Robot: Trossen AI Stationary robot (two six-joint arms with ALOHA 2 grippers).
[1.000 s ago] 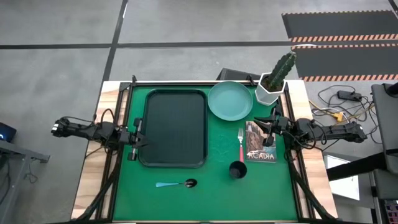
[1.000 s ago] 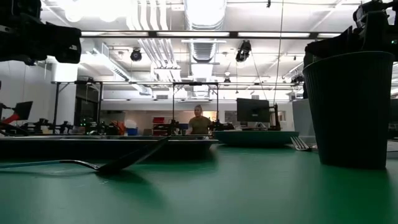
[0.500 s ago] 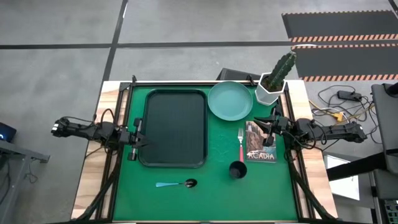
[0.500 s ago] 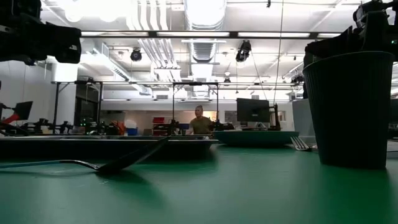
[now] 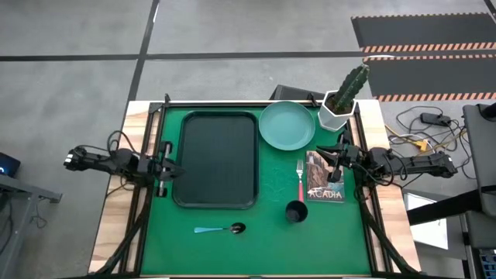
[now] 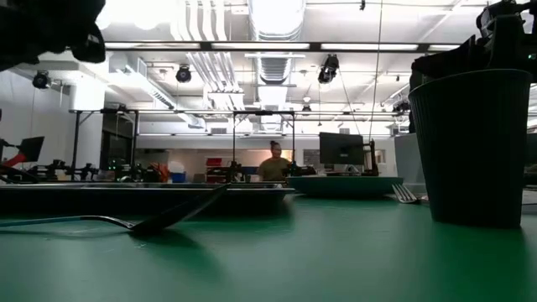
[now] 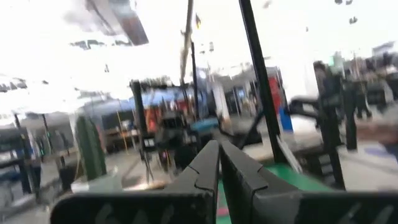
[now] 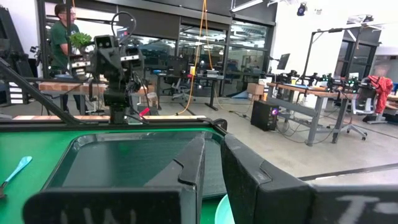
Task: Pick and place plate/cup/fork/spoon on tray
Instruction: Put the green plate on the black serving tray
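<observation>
Jaws pressed together, the left gripper (image 5: pixel 166 168) sits at the left edge of the tray (image 5: pixel 218 159), whose long axis runs top to bottom in the high view. Below it the spoon (image 5: pixel 220 229) lies left-right, bowl rightward. Upper middle holds the plate (image 5: pixel 287 125); the fork (image 5: pixel 301 180) points tines up, the cup (image 5: pixel 296 211) below. Right gripper (image 5: pixel 333 161), jaws slightly parted, empty, hovers over a card reading "ACADIA" (image 5: pixel 324 180).
</observation>
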